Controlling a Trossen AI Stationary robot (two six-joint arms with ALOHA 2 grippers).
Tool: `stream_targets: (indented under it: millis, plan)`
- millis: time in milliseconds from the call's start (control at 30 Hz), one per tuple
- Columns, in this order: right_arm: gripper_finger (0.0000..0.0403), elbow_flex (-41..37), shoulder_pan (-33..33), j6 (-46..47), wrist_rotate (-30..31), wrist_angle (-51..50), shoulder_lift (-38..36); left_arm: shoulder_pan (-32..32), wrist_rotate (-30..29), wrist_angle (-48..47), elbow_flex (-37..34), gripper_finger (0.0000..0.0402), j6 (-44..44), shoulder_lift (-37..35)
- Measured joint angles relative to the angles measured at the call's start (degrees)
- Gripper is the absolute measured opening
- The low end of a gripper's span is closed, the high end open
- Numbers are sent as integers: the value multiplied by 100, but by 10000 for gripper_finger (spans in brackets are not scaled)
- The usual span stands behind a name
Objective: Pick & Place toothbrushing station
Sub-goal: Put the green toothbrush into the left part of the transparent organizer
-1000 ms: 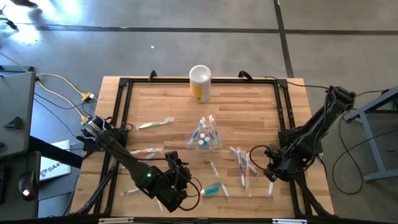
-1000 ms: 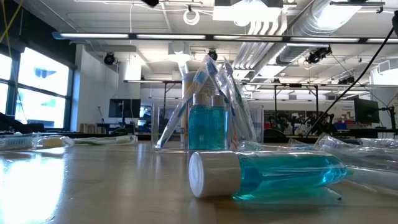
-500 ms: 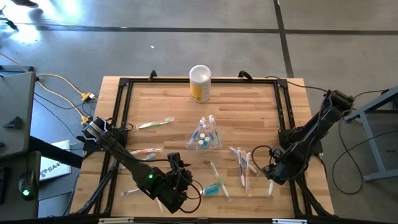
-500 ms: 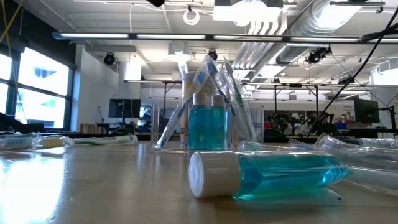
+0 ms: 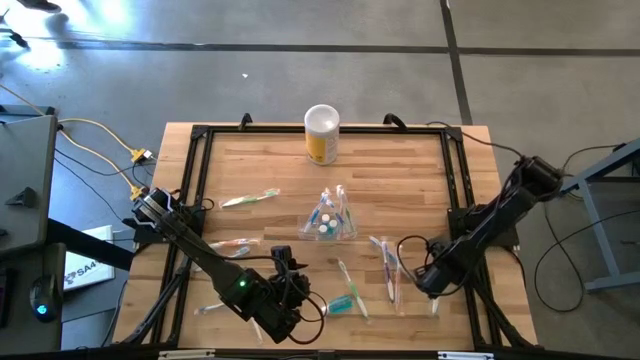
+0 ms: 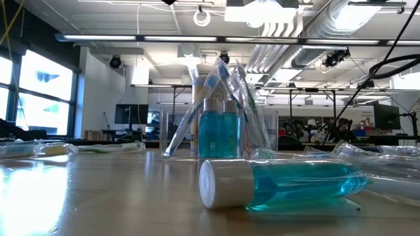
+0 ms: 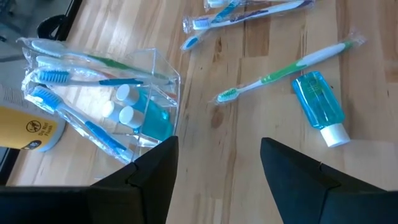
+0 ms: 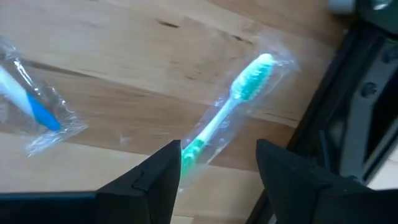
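Observation:
The toothbrushing station, a clear holder (image 5: 328, 218) with blue toothbrushes and three teal tubes, stands upright mid-table and also shows as the holder (image 7: 118, 106) and the holder (image 6: 220, 115). My left gripper (image 5: 300, 296) hovers open near the front edge, next to a fallen teal tube (image 5: 343, 303) and a green toothbrush (image 7: 280, 71). My right gripper (image 5: 428, 282) is open and points down over a wrapped green toothbrush (image 8: 233, 112) lying by the table's right rail. In the right wrist view its fingers stand either side of the handle, above it.
A yellow canister (image 5: 321, 134) with a white top stands at the far edge. Wrapped toothbrushes lie loose: one (image 5: 250, 198) and another (image 5: 232, 243) on the left, several (image 5: 390, 265) right of centre. A black rail (image 5: 462, 200) frames the table. The fallen tube (image 6: 289, 183) fills the low view.
My right gripper has sunk toward the table and shifted a little toward the near edge and the left, rolling at the wrist, to stand over the wrapped green toothbrush. My left arm has kept its place. No object has moved.

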Motion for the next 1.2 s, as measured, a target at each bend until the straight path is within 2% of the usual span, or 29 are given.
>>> stream_targets:
  millis: [300, 433, 667, 933, 1200]
  plan:
    - [201, -2, 2, -47, -150, 115, 628, 0, -2, 2, 0, 221, 13, 0]
    - [193, 20, -9, -492, -87, 317, 909, 0, -2, 4, 0, 221, 13, 0]
    - [130, 35, -159, -779, 54, 528, 1159, 4, -2, 47, 0, 221, -93, 2]
    - [17, 28, -280, -1449, 240, 633, 1179, 4, -2, 57, 0, 221, -97, 4]
    - [9, 28, -280, -1724, 454, 582, 1179, 4, -2, 55, 2, 221, -101, 4]
